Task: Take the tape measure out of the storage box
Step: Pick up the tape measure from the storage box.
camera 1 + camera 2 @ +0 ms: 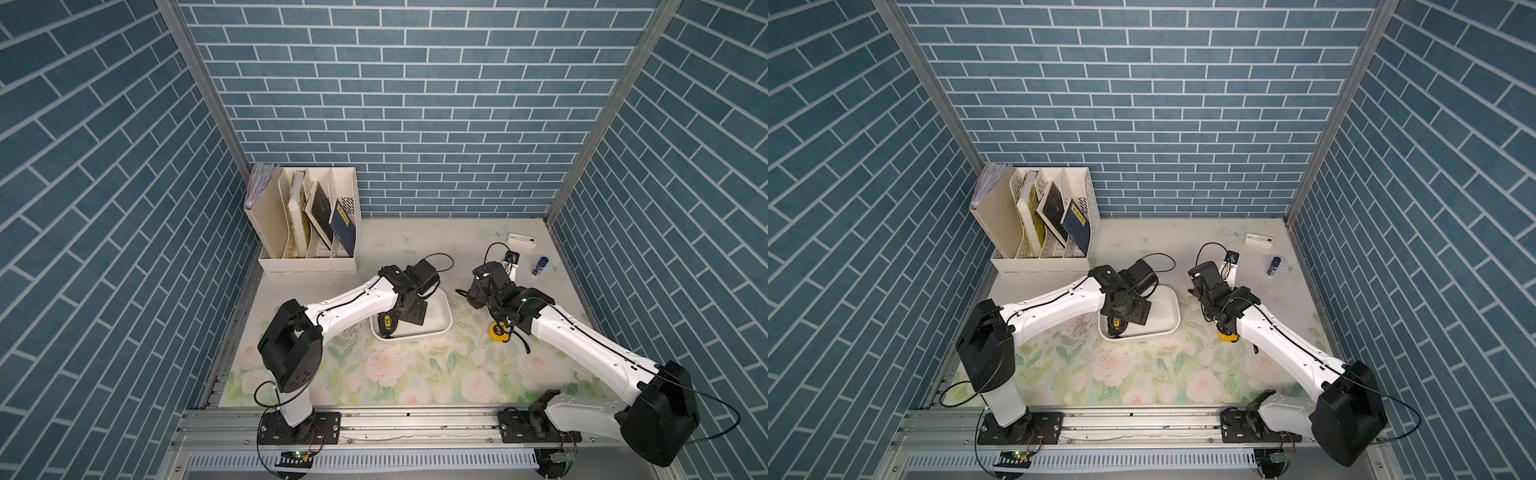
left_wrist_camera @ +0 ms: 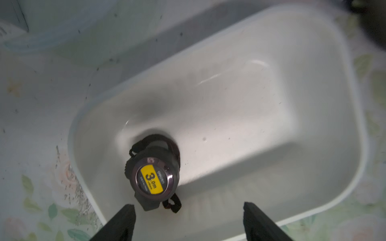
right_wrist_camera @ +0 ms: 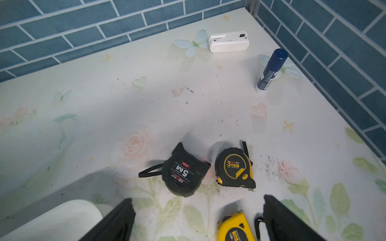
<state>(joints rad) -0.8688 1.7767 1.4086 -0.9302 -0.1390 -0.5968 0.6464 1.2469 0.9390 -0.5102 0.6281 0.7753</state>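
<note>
the tape measure (image 2: 153, 173) lies inside the box (image 2: 313, 104), tucked into one corner and touching the wall there, with its yellow "3.0m" label facing the left wrist camera. both top views show it in the box corner nearest the left arm's base. the left gripper (image 2: 189, 208) hangs over that same corner, jaws spread wide and empty, apart from the tape measure. the right gripper (image 3: 198, 200) is outside the box, to its right above the table (image 3: 146, 94), also wide and holding nothing. a yellow tape (image 3: 236, 227) lies under it. a 5m tape (image 3: 183, 171) and a 3m tape (image 3: 235, 168) sit side by side just beyond. far right of the box lie a glue stick (image 3: 271, 71) and a white case (image 3: 228, 41).
</note>
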